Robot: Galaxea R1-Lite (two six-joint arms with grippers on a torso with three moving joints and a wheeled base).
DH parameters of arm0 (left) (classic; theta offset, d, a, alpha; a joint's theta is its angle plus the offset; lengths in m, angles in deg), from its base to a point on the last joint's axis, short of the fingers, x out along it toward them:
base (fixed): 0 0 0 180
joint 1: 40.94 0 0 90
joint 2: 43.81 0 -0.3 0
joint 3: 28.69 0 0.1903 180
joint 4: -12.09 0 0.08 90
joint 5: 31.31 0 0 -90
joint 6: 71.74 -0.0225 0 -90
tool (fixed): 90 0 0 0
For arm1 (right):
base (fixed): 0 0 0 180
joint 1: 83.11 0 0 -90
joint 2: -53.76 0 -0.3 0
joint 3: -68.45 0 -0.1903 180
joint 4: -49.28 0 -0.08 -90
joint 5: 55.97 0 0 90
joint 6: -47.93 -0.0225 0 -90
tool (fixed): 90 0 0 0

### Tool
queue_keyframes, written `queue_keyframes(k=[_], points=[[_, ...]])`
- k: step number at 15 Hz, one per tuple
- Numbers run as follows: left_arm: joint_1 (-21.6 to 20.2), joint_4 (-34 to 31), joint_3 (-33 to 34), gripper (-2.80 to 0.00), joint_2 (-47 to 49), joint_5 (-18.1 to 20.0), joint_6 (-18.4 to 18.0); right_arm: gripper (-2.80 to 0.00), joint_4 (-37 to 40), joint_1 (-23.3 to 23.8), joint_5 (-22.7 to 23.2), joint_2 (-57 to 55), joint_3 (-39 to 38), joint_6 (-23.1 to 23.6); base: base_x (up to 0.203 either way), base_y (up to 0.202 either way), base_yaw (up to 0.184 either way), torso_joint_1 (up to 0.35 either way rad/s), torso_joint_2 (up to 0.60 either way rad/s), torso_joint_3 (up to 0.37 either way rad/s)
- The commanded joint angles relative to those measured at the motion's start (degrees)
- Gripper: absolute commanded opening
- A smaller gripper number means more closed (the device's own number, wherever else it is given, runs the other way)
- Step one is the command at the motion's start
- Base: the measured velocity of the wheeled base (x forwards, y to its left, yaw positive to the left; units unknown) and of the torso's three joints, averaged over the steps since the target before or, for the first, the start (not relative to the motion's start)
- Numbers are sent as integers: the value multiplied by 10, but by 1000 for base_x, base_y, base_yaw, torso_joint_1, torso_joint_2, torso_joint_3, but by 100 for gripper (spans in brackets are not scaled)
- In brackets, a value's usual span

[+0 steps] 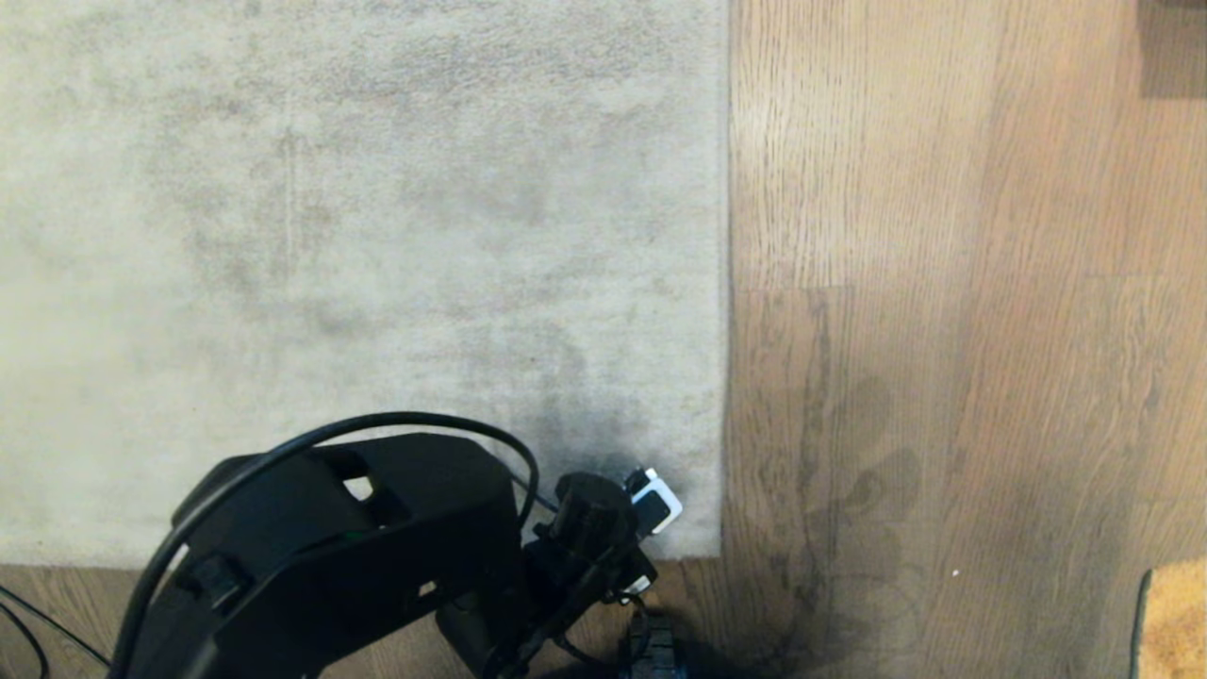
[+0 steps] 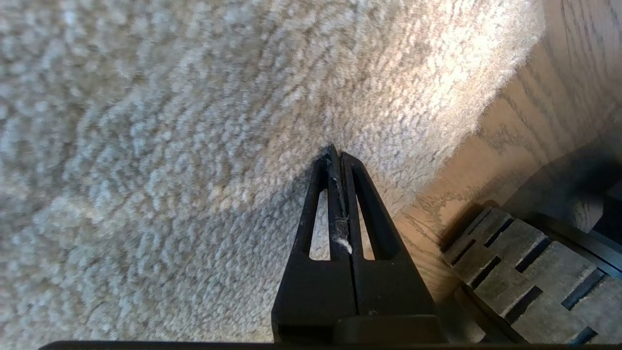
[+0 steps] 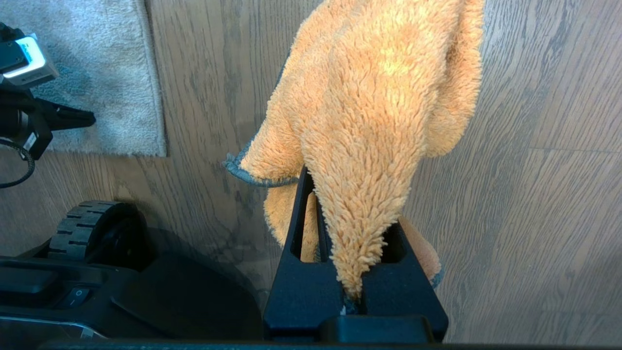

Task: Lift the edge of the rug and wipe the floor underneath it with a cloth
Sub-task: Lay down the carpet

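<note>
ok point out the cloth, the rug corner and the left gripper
cloth (image 3: 374,112), right wrist view, fuzzy orange middle
rug corner (image 1: 702,538), head view, pile just inside the corner
left gripper (image 2: 336,158), left wrist view, shut fingertips

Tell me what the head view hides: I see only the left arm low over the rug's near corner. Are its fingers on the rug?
Observer: The left gripper is shut, with its tips against the pile of the rug edge, which lies flat.
Operator: I see an orange scrap at my lower right. Is that the cloth?
Observer: Yes. The right gripper is shut on the cloth, which hangs over the floor.
Operator: How close is that to the rug?
Observer: The right wrist view shows a strip of bare floor between them.
</note>
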Motion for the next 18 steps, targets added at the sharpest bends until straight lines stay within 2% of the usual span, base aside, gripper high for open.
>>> queue_keyframes(k=[1,7,11,14,18], points=[[-1,13,0,-280,12,0,-14,-280,0,0,1,-1,0,0,0,0,0,0,0,0],[-4,16,2,-280,9,0,-18,-280,0,0,1,-1,0,0,0,0,0,0,0,0],[-3,13,7,-280,-40,1,-29,-280,0,0,1,-1,0,1,0,0,0,0,0,0],[-4,12,46,-280,-111,0,-39,-280,0,0,1,-1,0,1,0,0,0,0,0,0],[-5,13,141,-280,-253,0,-38,-280,0,1,1,-1,0,1,0,0,0,0,0,0]])
